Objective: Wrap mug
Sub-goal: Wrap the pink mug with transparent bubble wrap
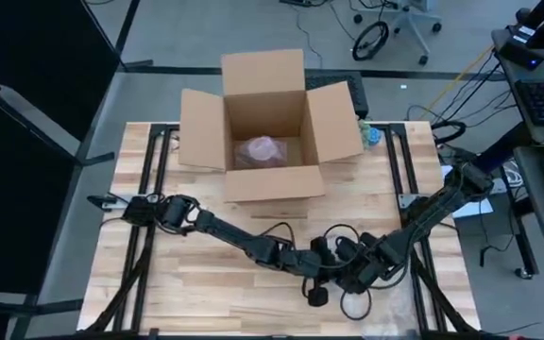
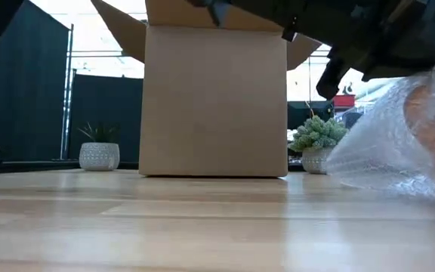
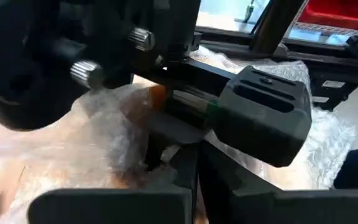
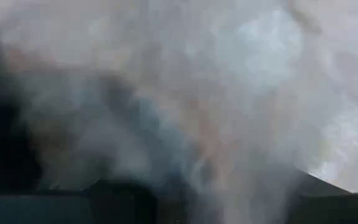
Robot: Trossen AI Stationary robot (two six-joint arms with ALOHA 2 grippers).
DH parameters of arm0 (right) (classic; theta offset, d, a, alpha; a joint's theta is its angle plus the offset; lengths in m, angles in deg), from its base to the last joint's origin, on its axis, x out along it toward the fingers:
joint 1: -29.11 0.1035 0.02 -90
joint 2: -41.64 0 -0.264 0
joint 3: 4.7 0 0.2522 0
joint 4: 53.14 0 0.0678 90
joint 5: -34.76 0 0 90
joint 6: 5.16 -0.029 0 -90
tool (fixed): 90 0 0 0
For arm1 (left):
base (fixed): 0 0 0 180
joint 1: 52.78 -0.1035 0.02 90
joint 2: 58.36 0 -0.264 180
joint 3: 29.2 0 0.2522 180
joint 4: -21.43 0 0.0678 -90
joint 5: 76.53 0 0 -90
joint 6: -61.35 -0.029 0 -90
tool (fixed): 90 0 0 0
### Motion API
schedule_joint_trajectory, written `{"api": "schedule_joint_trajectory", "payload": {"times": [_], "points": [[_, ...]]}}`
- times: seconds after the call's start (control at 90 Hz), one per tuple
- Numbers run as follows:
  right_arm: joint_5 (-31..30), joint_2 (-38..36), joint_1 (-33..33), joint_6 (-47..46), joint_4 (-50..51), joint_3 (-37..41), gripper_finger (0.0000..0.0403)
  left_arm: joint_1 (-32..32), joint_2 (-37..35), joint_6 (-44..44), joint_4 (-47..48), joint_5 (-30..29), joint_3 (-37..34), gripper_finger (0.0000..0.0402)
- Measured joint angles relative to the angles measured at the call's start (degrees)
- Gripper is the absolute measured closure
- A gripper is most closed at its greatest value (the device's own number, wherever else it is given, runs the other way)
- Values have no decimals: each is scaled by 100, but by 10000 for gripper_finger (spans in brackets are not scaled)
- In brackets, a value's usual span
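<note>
An orange mug (image 2: 433, 113) lies inside a bundle of clear bubble wrap (image 2: 384, 151) on the wooden table, near its front edge and right of centre. Both arms meet over it. My left gripper (image 3: 194, 171) reaches in from the table's left, its fingers together at the wrap, with the mug's orange (image 3: 157, 94) just beyond. My right gripper (image 1: 348, 276) comes in from the right, so close that its wrist view shows only the wrap (image 4: 185, 93). In the high view my left gripper (image 1: 317, 283) sits beside it. My left gripper is shut on a fold of the bubble wrap (image 3: 173, 152) beside the mug, coming in low from the table's left. The right arm's gripper body stands just behind that place, so I cannot tell how many layers it has. The bundle rests on the table.
An open cardboard box (image 1: 267, 175) stands at the table's far middle with a pink wrapped thing (image 1: 263, 149) inside. A small potted plant (image 2: 317, 136) stands by the box's right, another pot (image 2: 99, 155) behind its left. Bare wood lies at the near left.
</note>
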Motion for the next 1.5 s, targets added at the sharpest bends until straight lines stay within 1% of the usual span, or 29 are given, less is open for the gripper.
{"api": "schedule_joint_trajectory", "payload": {"times": [0.067,0.133,0.189,0.289,0.322,0.378,0.422,0.467,0.667,0.767,0.856,0.933,0.967,1.022,1.078,1.178,1.211,1.244,1.278,1.322,1.5], "points": [[5,-3,2,28,-163,95,239,0,0,-86,15,0,27,402],[28,1,2,107,-200,106,257,11,3,-141,30,-1,56,402],[75,3,1,182,-216,106,287,11,9,-141,22,-4,65,402],[88,12,-3,352,-276,117,366,11,11,-160,12,-1,94,402],[118,11,-1,360,-298,118,377,11,11,-157,-4,7,98,402],[146,12,2,320,-320,117,377,2,9,-155,24,12,100,402],[174,13,-1,308,-343,119,367,2,7,-155,50,13,100,402],[177,19,2,304,-387,123,349,4,4,-152,62,18,101,402],[455,43,-45,364,-510,145,235,15,4,-155,103,81,102,402],[522,38,-89,388,-487,152,189,17,4,-155,120,98,100,401],[533,38,-116,418,-472,152,164,22,2,-155,127,101,100,401],[505,38,-143,492,-460,152,159,22,0,-155,125,98,100,401],[505,36,-149,494,-447,149,166,22,0,-155,126,92,100,401],[491,34,-149,499,-441,147,194,17,0,-157,123,69,100,401],[468,34,-149,526,-466,139,240,9,0,-155,121,32,100,401],[421,30,-149,625,-498,125,351,-5,0,-157,80,-50,100,402],[431,26,-149,661,-481,125,373,-13,-1,-155,38,-87,100,402],[444,25,-149,647,-493,125,379,-16,-11,-155,39,-90,100,402],[458,25,-150,653,-499,125,374,-20,-15,-155,40,-85,100,402],[479,28,-151,667,-498,125,355,-17,-15,-155,43,-61,100,402],[673,33,-151,762,-584,130,228,4,-17,-151,56,31,100,401]]}}
